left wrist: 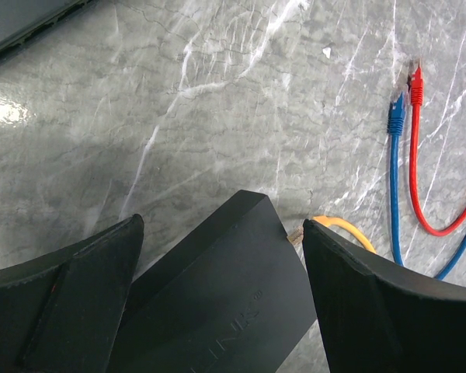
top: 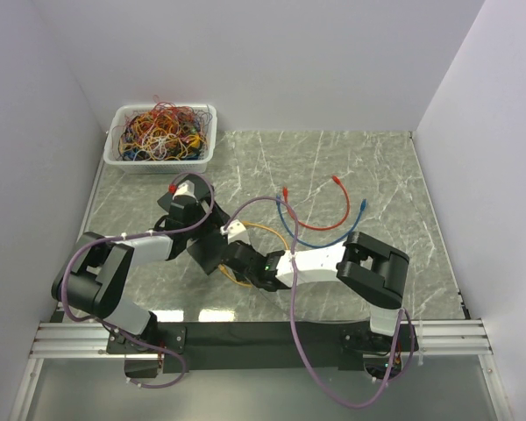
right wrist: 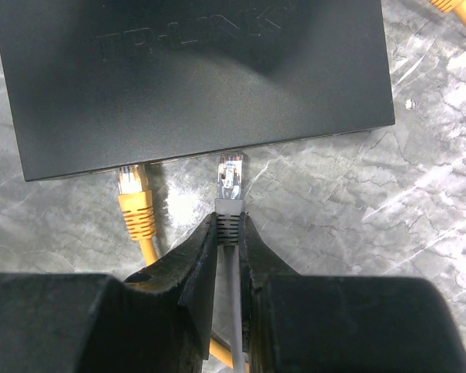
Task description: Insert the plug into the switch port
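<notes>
The black switch (right wrist: 194, 78) lies on the marble table, its port side facing my right gripper (right wrist: 229, 225). That gripper is shut on a grey plug (right wrist: 231, 179), whose clear tip sits just in front of the switch's port edge, next to a yellow plug (right wrist: 132, 190) seated in a port. My left gripper (left wrist: 221, 225) straddles the switch (left wrist: 217, 295) from the other side, with both fingers against its sides. In the top view both grippers meet at the table's middle left, the left (top: 212, 244) and the right (top: 238, 260).
A white basket (top: 123, 158) of tangled cables stands at the back left. A red cable (top: 324, 225) and a blue cable (top: 355, 219) lie loose right of centre, their plugs also in the left wrist view. A yellow cable (top: 265, 230) loops beside the switch.
</notes>
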`<action>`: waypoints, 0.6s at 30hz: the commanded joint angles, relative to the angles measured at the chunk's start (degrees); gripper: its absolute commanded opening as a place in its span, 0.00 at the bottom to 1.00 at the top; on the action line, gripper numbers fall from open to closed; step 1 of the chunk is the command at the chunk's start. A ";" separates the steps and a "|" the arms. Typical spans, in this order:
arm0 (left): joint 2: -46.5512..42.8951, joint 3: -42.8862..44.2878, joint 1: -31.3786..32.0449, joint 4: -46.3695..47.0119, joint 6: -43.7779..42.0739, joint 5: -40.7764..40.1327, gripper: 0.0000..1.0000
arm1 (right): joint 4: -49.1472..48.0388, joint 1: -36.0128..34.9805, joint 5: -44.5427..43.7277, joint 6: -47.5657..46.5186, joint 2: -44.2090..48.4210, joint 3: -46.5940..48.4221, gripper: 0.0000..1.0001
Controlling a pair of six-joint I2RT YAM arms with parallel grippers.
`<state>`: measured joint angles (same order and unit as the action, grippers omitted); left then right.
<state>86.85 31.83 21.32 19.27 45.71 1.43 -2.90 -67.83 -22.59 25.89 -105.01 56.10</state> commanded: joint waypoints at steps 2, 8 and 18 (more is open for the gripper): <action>2.71 -2.13 -0.05 -7.40 -0.98 0.94 0.92 | -1.23 0.42 -0.96 -0.40 3.14 2.88 0.04; 2.62 -2.13 -0.05 -7.40 -0.98 0.94 0.92 | -0.80 0.42 -1.05 -0.58 3.59 3.32 0.04; 2.89 -2.21 -0.05 -7.31 -0.98 1.03 0.92 | -1.50 0.42 -0.88 -0.23 3.32 3.05 0.04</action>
<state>86.87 31.83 21.23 19.31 45.71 1.67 -2.33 -67.83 -22.57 25.69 -104.20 56.69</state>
